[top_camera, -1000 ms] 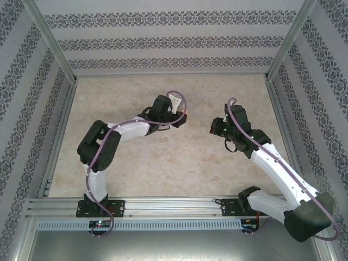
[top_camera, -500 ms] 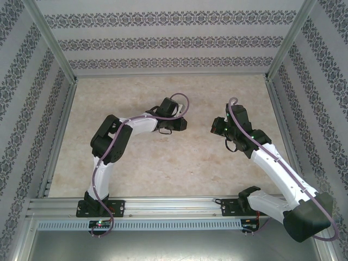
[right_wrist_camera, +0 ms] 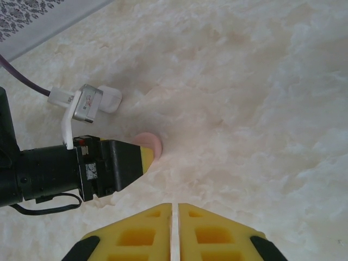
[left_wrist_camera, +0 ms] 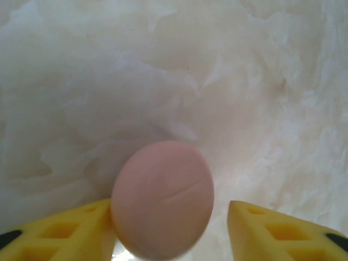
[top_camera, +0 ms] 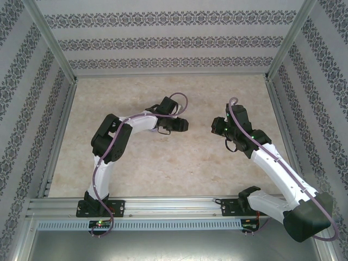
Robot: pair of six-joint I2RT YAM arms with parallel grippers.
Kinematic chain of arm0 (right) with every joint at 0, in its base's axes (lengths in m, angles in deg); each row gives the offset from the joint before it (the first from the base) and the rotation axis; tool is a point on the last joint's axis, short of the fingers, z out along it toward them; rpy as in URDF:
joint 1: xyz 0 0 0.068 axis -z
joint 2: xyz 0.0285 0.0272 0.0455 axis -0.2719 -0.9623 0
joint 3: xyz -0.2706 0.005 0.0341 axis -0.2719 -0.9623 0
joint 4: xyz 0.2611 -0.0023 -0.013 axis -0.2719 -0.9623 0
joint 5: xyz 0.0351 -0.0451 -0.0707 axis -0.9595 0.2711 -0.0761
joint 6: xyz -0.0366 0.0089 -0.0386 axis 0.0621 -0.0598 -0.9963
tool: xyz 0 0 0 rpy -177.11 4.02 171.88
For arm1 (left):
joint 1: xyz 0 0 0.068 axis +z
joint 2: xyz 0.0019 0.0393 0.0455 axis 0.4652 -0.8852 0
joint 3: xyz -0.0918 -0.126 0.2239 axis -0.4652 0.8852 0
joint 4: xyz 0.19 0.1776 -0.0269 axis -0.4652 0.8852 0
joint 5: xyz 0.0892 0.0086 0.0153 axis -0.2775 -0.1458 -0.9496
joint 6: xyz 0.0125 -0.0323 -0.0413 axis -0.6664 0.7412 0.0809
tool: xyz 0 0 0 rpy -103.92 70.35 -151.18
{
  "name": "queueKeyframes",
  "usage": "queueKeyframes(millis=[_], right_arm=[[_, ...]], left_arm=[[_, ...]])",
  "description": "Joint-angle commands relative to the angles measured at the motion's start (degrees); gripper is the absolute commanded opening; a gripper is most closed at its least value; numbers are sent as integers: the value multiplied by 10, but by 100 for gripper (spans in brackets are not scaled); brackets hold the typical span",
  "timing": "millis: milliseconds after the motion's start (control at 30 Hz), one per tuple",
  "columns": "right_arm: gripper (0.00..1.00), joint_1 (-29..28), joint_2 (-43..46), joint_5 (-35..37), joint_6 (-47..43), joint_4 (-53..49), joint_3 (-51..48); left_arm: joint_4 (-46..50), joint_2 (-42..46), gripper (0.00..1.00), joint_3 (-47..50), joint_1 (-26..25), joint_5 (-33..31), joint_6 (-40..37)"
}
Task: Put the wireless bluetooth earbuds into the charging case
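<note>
On the marbled table (top_camera: 163,163), we find the left gripper (left_wrist_camera: 169,217) nearer the pink charging case (left_wrist_camera: 162,197). Its fingers are spread either side, one touching, one apart, and the case's long axis seems to run along them. The right gripper (right_wrist_camera: 175,209), pressed together, hovers near the case, facing it. A sticker (right_wrist_camera: 89,173) on the left gripper is unreadable.

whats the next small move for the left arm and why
Probably raise the left gripper straight up: its fingers stand open around the pink case, a gap on one side, and the case seems to rest on the table.
</note>
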Motion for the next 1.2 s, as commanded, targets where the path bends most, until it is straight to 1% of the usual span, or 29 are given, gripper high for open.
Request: queueKeyframes(millis=[0, 67, 100, 133, 167, 200, 233, 267, 300, 333, 400, 433, 567, 667, 767, 900, 933, 1000, 1033, 1067, 1133, 1167], right_arm=[[16, 8, 6, 7, 4, -5, 18], [18, 8, 7, 7, 4, -8, 22], [21, 8, 9, 7, 3, -9, 23], [25, 9, 9, 7, 3, -11, 24], [27, 9, 10, 7, 3, -12, 25], [30, 9, 11, 7, 2, -14, 26], [34, 9, 12, 8, 1, -16, 26], [41, 10, 14, 10, 1, -20, 28], [50, 11, 17, 12, 0, -24, 28], [64, 12, 21, 16, -2, -27, 29], [88, 15, 29, 28, -4, -39, 32], [98, 17, 34, 35, -6, -45, 33], [98, 31, 50, 66, -22, -72, 41], [98, 37, 57, 133, -42, -95, 48], [98, 53, 57, 203, -56, -101, 46], [98, 75, 61, 292, -73, -38, 2], [98, 82, 61, 310, -87, -1, -17], [98, 91, 63, 329, -112, 58, -49], [98, 99, 60, 333, -122, 74, -58], [98, 107, 54, 334, -130, 84, -64], [98, 121, 44, 326, -156, 106, -72], [98, 124, 41, 319, -176, 125, -81]], left_arm=[[75, 6, 66, -5, 16, -40, -11], [85, 13, 74, -9, 19, -47, -16], [91, 16, 78, -12, 19, -52, -21], [97, 20, 79, -14, 20, -58, -25], [102, 23, 94, -16, 21, -61, -28], [107, 29, 99, -18, 22, -66, -32], [111, 35, 99, -19, 23, -70, -36], [115, 43, 99, -20, 22, -75, -42], [118, 54, 99, -21, 23, -80, -48], [118, 68, 99, -21, 23, -82, -52], [120, 97, 99, -18, 23, -89, -61], [120, 117, 99, -16, 22, -96, -67], [116, 196, 99, -1, 23, -149, -82], [96, 269, 99, 28, 23, -190, -103], [56, 347, 99, 74, 23, -241, -126], [-44, 455, 99, 181, 23, -308, -187], [-66, 484, 99, 209, 23, -317, -209], [-101, 531, 99, 257, 23, -324, -263], [-115, 551, 99, 278, 23, -346, -281], [-114, 566, 99, 291, 23, -367, -291], [-77, 592, 99, 302, 25, -405, -314], [-62, 600, 99, 306, 29, -412, -316]])
